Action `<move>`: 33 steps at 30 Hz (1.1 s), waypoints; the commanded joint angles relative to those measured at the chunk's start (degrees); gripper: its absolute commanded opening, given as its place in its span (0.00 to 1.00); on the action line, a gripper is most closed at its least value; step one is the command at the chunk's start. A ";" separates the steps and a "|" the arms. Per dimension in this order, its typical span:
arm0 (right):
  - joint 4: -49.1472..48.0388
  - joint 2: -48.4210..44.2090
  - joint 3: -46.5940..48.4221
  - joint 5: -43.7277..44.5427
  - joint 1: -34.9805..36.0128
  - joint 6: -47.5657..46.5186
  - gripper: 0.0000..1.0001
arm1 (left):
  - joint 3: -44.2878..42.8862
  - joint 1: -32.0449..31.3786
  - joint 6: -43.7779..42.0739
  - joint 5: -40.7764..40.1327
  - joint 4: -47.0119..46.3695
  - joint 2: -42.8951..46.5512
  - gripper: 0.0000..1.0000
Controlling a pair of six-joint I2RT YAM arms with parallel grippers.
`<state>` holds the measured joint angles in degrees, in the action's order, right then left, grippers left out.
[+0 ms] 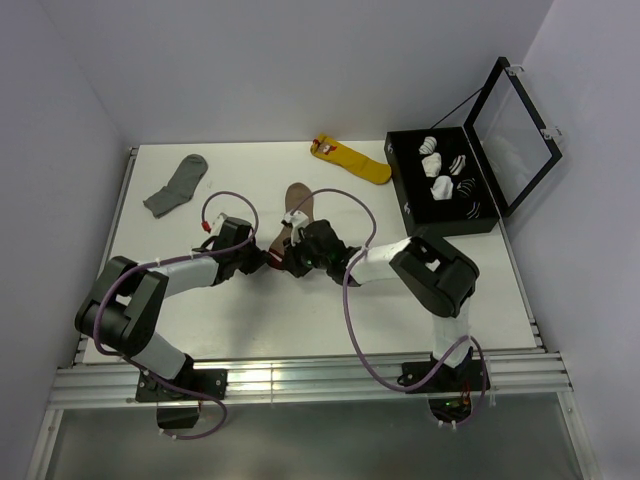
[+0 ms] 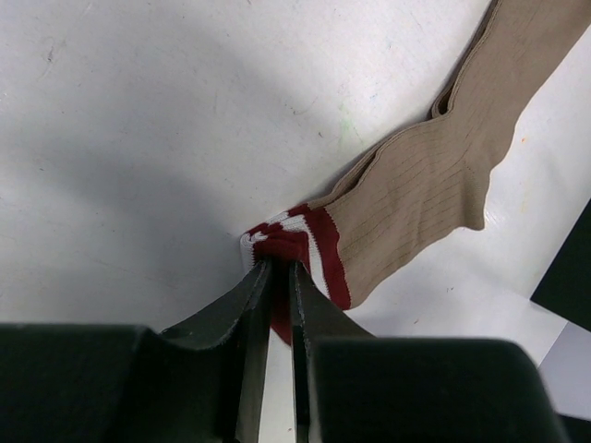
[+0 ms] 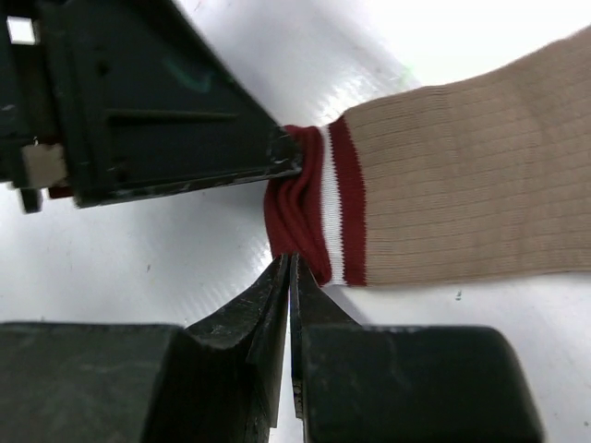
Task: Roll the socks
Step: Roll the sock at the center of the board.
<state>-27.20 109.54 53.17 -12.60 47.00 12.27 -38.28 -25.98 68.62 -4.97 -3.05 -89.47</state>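
Observation:
The tan-brown sock (image 1: 296,203) lies on the white table, its dark red and white striped cuff toward me. My left gripper (image 1: 263,260) is shut on the cuff's left corner; in the left wrist view red fabric (image 2: 286,242) sits pinched between its jaws (image 2: 280,269), and the tan leg (image 2: 425,180) runs up and right. My right gripper (image 1: 287,257) is shut just beside the bunched cuff's other corner (image 3: 300,217), jaws (image 3: 292,265) pressed together. The left gripper's finger (image 3: 185,111) meets the cuff from the opposite side.
A plain grey sock (image 1: 177,185) lies at the back left. A yellow sock (image 1: 352,160) lies at the back centre. A black box (image 1: 408,190) with its lid (image 1: 515,130) open holds several rolled socks at the right.

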 commanded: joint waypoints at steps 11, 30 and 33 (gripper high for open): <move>3.90 0.94 3.25 -1.55 -1.39 -1.45 0.18 | -1.00 -0.21 -2.09 -1.00 6.91 -2.46 0.19; 13.92 5.33 8.61 8.98 3.88 -9.72 0.38 | -3.38 -0.21 -2.88 -1.00 9.55 -3.08 0.18; 17.18 6.13 10.20 10.92 4.50 -9.90 0.38 | -3.90 -0.21 -3.14 -1.35 10.52 -2.90 0.18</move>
<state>-16.84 112.64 61.89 -6.22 50.52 4.01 -41.65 -25.96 67.53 -5.39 0.99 -90.91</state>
